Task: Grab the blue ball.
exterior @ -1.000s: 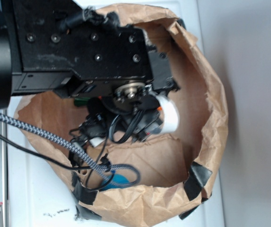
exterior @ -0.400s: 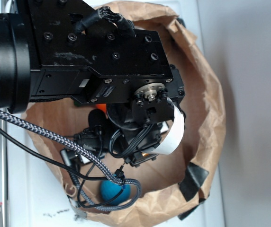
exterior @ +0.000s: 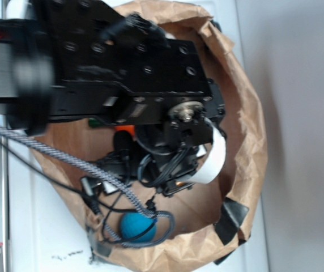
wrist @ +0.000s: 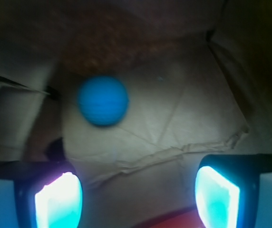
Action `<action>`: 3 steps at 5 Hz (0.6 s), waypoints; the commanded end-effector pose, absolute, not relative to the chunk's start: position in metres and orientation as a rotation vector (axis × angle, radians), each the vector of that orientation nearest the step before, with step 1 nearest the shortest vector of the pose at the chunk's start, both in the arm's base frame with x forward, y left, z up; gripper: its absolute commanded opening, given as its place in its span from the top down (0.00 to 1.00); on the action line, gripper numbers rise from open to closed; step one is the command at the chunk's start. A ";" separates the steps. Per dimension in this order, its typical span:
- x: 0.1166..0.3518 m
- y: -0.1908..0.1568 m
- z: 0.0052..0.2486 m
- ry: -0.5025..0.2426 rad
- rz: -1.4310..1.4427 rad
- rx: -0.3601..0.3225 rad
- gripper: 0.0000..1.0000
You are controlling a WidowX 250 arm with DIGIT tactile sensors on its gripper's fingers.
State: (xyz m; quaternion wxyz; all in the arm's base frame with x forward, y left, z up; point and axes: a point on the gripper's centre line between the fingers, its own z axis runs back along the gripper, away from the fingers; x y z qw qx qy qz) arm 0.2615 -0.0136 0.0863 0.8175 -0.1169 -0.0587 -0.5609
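Claw fingers are seen spread wide apart in the wrist view, the gripper (wrist: 137,197) holding nothing, with one glowing pad (wrist: 59,202) low on the left and the other low on the right. Between and beyond them the blue ball (wrist: 102,100) is found, resting on the creased brown floor of the paper bag (wrist: 174,118), off toward the left pad's side rather than centred in the gap, and well clear of both pads. From the exterior view the ball (exterior: 137,226) is picked out at the near rim of the bag (exterior: 247,141), partly looped by a braided cable (exterior: 65,161) and thin black wires, while the black arm (exterior: 122,73) is hung over the bag's middle and far part. The claw itself cannot be made out from that view, being covered by the arm's body. A white roll-like object (exterior: 214,161) is seen just right of the wrist assembly, and a scrap of orange (exterior: 125,131) is glimpsed under the arm. Open paper floor is offered to the right of the ball in the wrist view, up to a torn fold; on the left, a pale bag wall is set close beside it. Black tape patches (exterior: 230,218) are noted on the bag's near right rim.
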 end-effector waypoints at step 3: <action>0.259 -0.045 0.073 -0.273 -1.523 -0.227 0.00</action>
